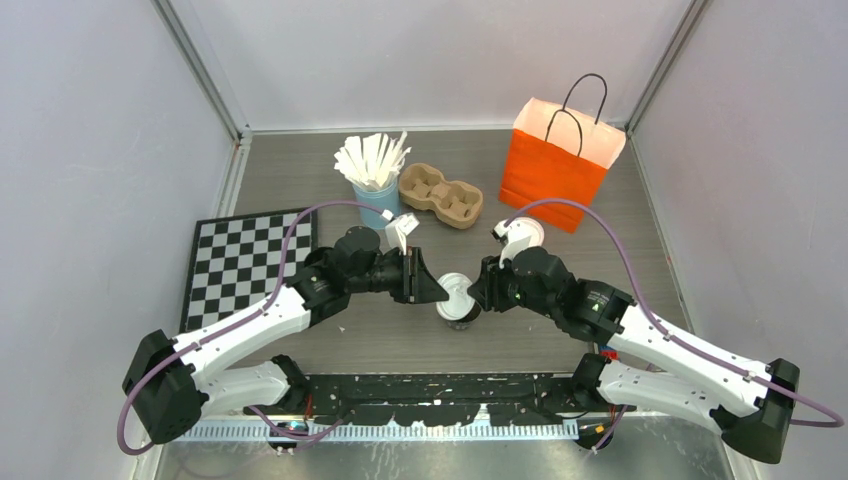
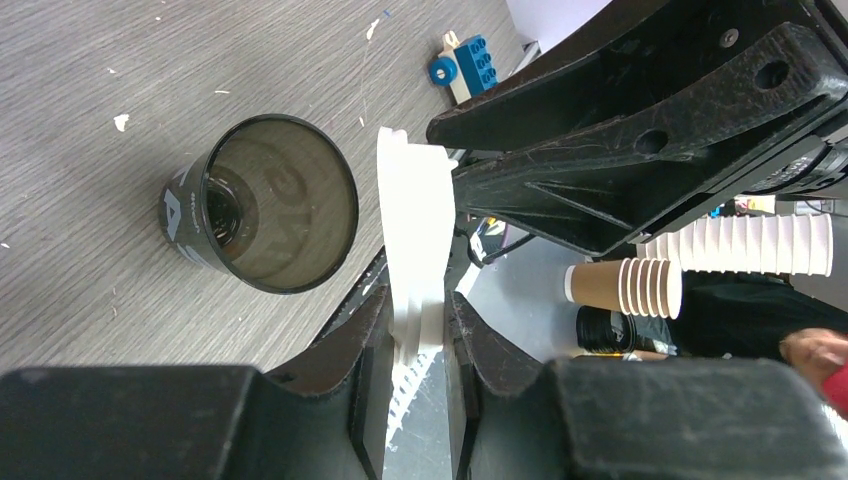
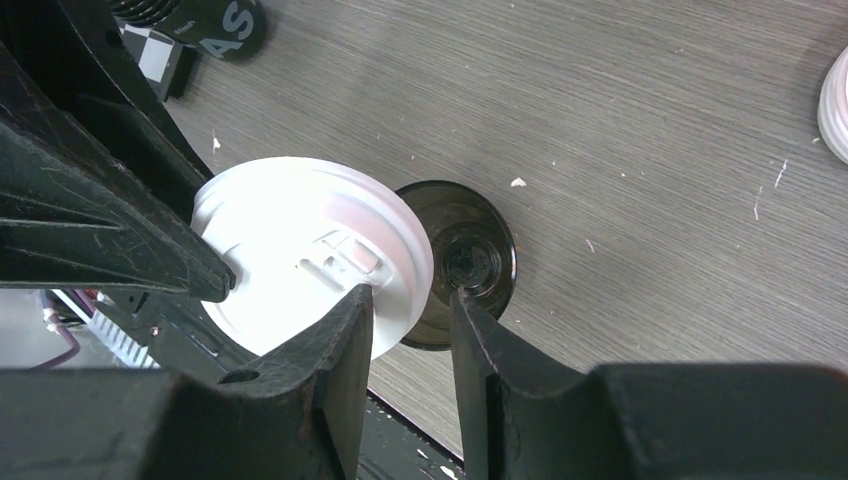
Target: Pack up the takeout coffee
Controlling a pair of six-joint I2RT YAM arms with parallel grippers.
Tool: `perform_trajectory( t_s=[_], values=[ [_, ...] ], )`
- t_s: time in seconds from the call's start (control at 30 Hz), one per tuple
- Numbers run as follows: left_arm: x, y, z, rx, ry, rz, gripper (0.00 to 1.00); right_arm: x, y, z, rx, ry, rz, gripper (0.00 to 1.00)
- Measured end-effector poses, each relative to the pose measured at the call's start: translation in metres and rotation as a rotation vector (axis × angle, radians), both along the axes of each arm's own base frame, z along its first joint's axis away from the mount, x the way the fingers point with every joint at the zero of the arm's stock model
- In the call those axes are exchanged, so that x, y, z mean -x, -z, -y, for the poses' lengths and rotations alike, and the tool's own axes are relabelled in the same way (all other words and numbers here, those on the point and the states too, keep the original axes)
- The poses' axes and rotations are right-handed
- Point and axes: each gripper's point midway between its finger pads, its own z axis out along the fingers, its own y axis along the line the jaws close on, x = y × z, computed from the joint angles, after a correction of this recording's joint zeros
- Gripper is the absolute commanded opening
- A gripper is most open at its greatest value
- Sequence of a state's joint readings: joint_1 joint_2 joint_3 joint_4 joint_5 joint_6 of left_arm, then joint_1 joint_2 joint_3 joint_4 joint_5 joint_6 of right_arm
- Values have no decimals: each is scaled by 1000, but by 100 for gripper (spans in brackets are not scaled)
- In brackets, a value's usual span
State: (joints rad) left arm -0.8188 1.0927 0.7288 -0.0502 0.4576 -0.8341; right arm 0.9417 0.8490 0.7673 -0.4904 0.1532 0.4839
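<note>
Left tool (image 2: 415, 320) closed on a white lid (image 2: 415, 220), gripped edge-on by its rim, presumably so it can be turned flat and pressed on. The uncapped dark cup (image 2: 270, 205) stands upright on the surface (image 2: 100, 80) just beyond its tips. Right tool (image 3: 410, 295), opposite, is parted narrowly above the cup's rim and has the lid's edge between its fingers; it is probably poised to grip the lid. A second white lid waits beyond the cup, nearer the orange bag (image 1: 555, 170).

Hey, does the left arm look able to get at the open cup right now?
Probably yes. The left claw, shut on a lid, hangs right beside the cup, whose mouth is uncovered; the right claw by its rim may crowd it.
</note>
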Motion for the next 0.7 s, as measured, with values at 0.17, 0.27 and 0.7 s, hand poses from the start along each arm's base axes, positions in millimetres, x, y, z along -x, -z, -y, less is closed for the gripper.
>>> perform_trajectory(
  t_s=[0.17, 0.27, 0.7],
  values=[
    [0, 0, 0, 0, 0, 1, 24, 2, 5, -2, 3, -23, -4, 42],
    [1, 0, 0, 0, 5, 4, 24, 5, 7, -3, 5, -43, -7, 38],
    [7, 1, 1, 1, 54, 15, 24, 4, -5, -3, -19, -77, 45, 36]
  ],
)
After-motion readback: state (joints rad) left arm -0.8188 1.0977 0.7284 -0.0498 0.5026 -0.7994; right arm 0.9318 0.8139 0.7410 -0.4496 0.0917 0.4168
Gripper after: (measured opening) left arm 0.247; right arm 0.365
